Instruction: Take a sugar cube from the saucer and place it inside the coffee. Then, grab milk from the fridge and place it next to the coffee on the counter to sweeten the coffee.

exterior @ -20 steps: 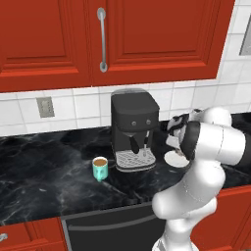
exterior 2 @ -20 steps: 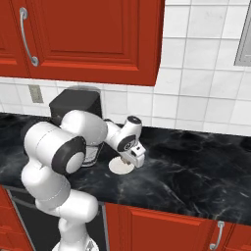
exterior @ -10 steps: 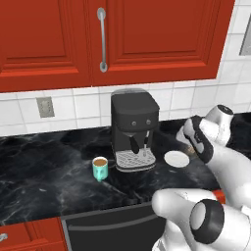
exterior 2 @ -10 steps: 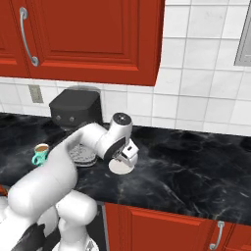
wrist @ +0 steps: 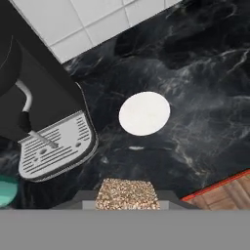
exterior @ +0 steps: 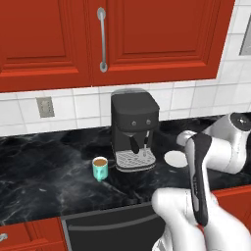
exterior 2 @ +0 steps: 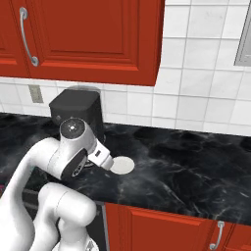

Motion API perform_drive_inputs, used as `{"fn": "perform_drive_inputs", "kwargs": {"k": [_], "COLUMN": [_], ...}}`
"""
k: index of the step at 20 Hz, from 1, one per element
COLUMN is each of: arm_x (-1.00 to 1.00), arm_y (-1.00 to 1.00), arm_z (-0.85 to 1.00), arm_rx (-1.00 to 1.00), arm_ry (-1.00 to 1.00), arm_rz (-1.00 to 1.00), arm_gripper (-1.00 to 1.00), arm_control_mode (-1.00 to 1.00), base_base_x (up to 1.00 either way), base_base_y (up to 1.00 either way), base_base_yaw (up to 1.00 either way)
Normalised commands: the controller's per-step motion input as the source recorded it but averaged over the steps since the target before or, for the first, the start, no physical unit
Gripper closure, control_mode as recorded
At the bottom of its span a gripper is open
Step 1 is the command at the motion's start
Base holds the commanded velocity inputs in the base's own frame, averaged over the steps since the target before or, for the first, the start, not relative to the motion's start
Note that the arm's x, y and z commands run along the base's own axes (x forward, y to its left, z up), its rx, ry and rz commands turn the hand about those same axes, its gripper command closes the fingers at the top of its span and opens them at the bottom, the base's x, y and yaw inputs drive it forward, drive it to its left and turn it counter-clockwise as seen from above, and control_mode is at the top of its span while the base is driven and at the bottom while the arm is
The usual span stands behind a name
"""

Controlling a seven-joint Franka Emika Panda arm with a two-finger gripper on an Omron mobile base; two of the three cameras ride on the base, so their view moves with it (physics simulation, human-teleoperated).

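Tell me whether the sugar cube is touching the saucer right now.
Apart. In the hand view the sugar cube sits between the jaws, with black counter showing between it and the bare saucer.

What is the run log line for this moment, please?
gripper: shut on sugar cube | saucer: bare | coffee: left of coffee machine

Glossy veined marble counter [wrist: 205, 97], matt white saucer [wrist: 144, 113], grainy speckled sugar cube [wrist: 127, 194].
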Motion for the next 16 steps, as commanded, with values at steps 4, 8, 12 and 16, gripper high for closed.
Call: {"fn": "perform_drive_inputs", "kwargs": {"k": [4, 8, 12, 16], "arm_x": [-0.63, 0.0, 0.05, 0.14], "arm_y": [0.84, 1.0, 1.0, 1.0], "arm_z": [0.44, 0.19, -0.33, -0.59], "arm_rx": [-0.17, -0.21, -0.18, -0.11], "arm_ry": [-0.27, 0.01, 0.17, 0.22], "arm_rz": [0.0, 0.0, 0.0, 0.0], "arm_gripper": [1.0, 1.0, 1.0, 1.0], "arm_control_mode": [-1.0, -1.0, -1.0, -1.0], "base_base_x": [0.0, 0.0, 0.0, 0.0], "base_base_y": [0.0, 0.0, 0.0, 0.0], "base_base_yaw": [0.0, 0.0, 0.0, 0.0]}}
